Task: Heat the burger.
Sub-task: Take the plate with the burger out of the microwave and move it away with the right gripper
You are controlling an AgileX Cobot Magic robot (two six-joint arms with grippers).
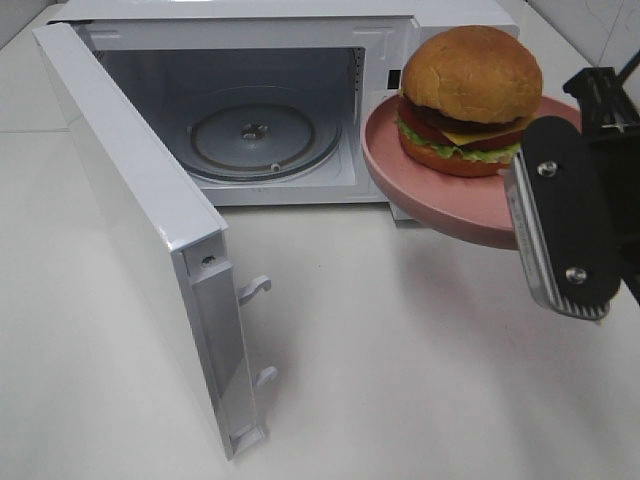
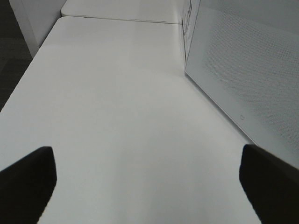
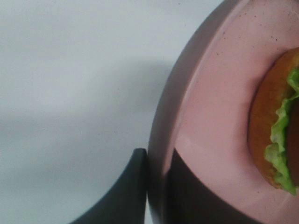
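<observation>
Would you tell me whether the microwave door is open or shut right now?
Open: the microwave door is swung wide, exposing the empty glass turntable.

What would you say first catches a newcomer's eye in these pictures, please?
The burger stands out first, sitting on a pink plate held in the air at the right, just outside the microwave. The right claw is shut on the plate's rim. Next comes the microwave's door, swung wide open toward the left, with the bare glass turntable showing inside.

White microwave (image 1: 250,120), door (image 1: 140,250) open; pink plate (image 1: 440,200) aloft.
</observation>
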